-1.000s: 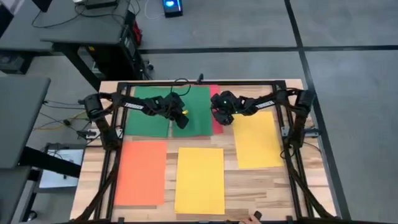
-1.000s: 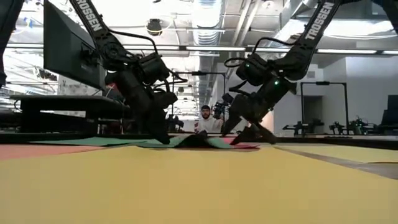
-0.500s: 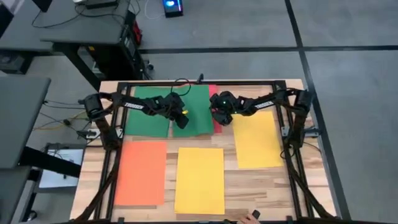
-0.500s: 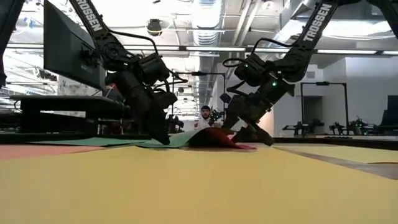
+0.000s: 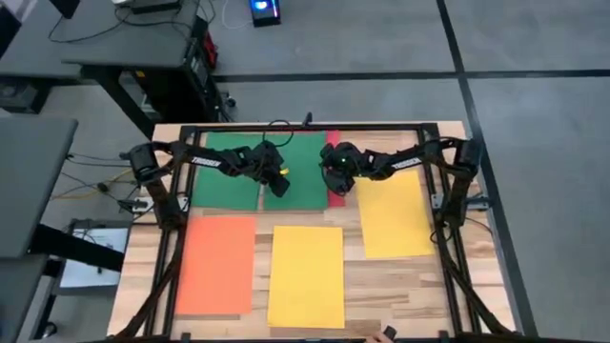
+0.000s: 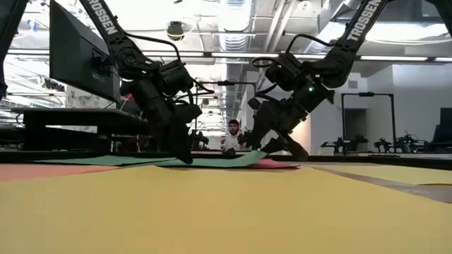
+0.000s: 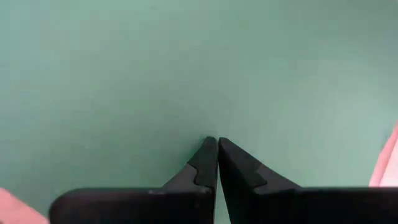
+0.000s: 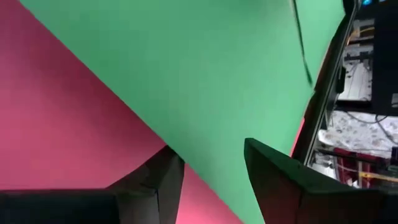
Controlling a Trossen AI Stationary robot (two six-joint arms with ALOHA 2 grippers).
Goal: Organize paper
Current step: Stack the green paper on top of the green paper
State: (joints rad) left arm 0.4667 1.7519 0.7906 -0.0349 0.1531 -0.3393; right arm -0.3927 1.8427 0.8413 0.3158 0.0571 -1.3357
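From above, five or six sheets lie on the table (image 5: 133, 286): two green sheets (image 5: 226, 170) at the far side, a pink-red sheet (image 5: 335, 195) peeking out beside them, an orange sheet (image 5: 216, 264) and two yellow ones (image 5: 305, 274) nearer me. The left claw (image 5: 277, 174) presses on the green; the right claw (image 5: 335, 179) sits at the green-red edge.

At table height, the green corner (image 6: 248, 159) is lifted off the red beneath the right claw (image 6: 272, 147).

The left wrist view shows fingers (image 7: 208, 163) pinched together, tips on green paper (image 7: 199, 68), gripping nothing (a pin, I'd say).

The right wrist view shows fingers (image 8: 273, 168) spread apart, the green edge (image 8: 205, 155) running between them over the red (image 8: 68, 124).

My worry: closing here could catch both sheets, or crease the green, and pulling against the pinned spot might tear it.
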